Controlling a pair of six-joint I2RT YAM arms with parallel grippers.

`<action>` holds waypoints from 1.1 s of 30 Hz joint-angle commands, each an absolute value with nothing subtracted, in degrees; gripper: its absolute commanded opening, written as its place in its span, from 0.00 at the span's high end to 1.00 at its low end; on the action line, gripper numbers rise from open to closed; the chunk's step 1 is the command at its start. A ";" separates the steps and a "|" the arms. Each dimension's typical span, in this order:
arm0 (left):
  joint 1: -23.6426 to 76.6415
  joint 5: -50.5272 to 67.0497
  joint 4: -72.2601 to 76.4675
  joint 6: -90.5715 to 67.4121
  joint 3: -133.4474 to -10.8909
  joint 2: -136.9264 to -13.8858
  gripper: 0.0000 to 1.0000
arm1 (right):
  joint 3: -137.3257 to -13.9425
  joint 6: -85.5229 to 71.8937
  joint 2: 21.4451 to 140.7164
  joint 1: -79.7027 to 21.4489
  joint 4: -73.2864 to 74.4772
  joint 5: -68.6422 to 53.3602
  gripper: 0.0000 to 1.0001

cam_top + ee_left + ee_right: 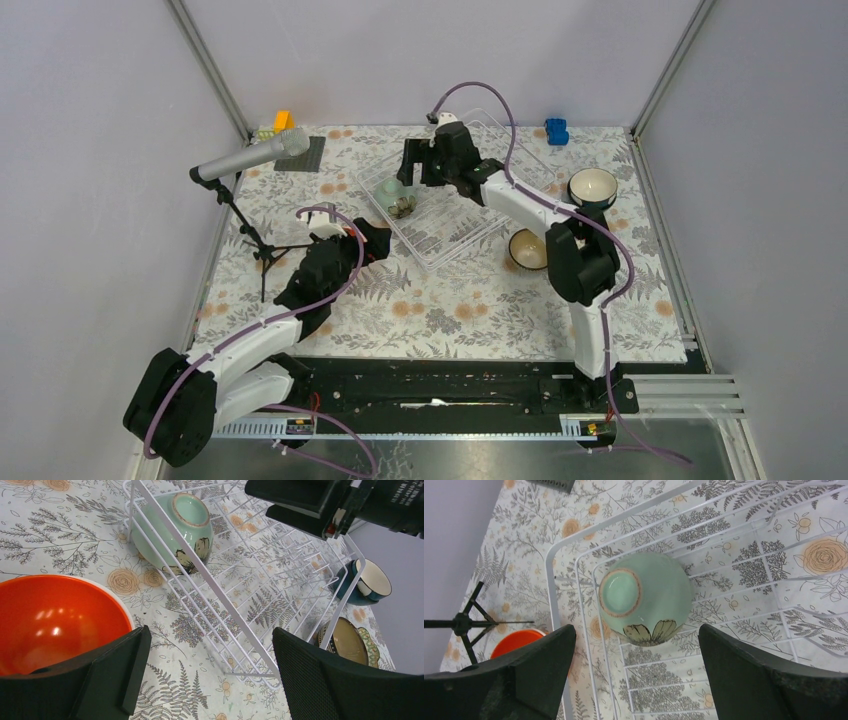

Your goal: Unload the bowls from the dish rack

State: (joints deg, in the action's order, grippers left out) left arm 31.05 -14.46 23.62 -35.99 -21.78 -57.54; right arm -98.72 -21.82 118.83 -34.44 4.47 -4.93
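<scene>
Left end effector (pixel 210 635): fingers wide apart, empty, over the orange bowl (pixel 55 620) on the bench (pixel 60 535). The brown patterned bowl (pixel 527 249) and teal bowl (pixel 592 186) stand right of the dish rack (pixel 200 572). Right end effector (pixel 636 630): spread wide, empty, above the pale green bowl (pixel 646 597), which lies foot-up in a rack corner. Step in hand: approach to this bowl. Next move likely: descend, straddle the bowl, close.
</scene>
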 commanded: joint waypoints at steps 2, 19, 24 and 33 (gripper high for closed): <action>31.20 -15.38 25.88 -35.88 -22.55 -57.02 0.04 | -99.02 -26.53 120.93 -34.34 -3.73 -3.31 0.00; 31.22 -14.00 26.72 -35.47 -22.35 -57.55 0.04 | -98.25 -43.88 128.42 -34.30 -4.29 4.91 0.00; 31.28 -13.74 26.42 -35.34 -22.64 -57.66 0.04 | -98.57 -46.36 130.04 -34.20 -3.95 1.81 0.00; 31.26 -14.05 26.03 -34.84 -22.72 -57.48 0.04 | -100.26 -48.99 133.06 -33.82 -5.81 -5.52 0.00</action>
